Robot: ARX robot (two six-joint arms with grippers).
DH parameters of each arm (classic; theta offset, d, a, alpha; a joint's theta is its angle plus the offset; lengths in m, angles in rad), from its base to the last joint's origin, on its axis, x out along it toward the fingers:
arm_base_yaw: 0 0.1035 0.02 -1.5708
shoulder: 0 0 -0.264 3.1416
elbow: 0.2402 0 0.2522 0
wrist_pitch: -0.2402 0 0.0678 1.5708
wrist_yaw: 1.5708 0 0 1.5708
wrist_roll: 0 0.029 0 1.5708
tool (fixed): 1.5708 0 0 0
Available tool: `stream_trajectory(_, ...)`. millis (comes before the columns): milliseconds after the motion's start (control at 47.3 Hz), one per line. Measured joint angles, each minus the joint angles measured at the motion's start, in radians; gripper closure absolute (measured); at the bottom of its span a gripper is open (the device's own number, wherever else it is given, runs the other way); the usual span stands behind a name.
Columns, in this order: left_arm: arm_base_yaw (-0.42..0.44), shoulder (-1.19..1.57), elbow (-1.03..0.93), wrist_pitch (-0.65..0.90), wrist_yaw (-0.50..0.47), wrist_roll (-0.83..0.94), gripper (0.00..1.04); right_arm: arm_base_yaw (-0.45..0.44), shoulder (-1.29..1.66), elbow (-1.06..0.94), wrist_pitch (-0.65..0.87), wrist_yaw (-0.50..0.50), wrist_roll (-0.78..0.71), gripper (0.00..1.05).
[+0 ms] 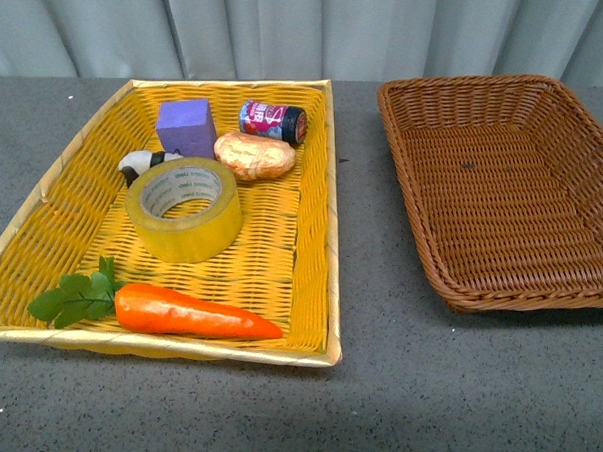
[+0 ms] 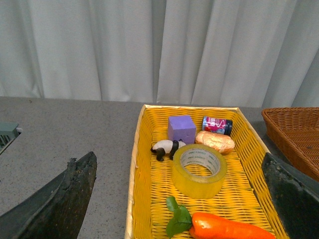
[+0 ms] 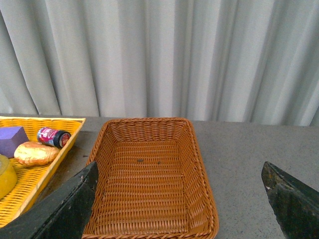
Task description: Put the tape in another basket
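Lying flat on its side in the middle of the bright yellow tray, the tape shows a white inner core printed with small dark lettering that repeats around the ring, too fine to read. Just behind it a small panda figure lies near the roll's far left edge, with a purple block beyond it. A golden-brown, bread-like lump sits just beside the roll at its far right. A small dark can lies on its side behind that lump; its red label carries white writing that cannot be made out. An orange carrot with green leaves lies across the near end of the tray, apart from the tape. The dark brown basket stands to the right on the grey surface, separated from the tray by a bare strip, with nothing inside it. A pale curtain hangs behind. In the left wrist view the left tool is spread wide and grasps nothing, well short of the tape. In the right wrist view the right tool is likewise spread wide and empty, facing the basket.
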Motion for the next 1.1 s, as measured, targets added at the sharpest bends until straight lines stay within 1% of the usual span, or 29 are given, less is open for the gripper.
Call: stream_trajectory(1099, 0.0, 0.0, 0.0, 0.0, 0.0, 0.0, 0.07, 0.0, 0.0, 0.0, 0.0, 0.0, 0.0, 0.09)
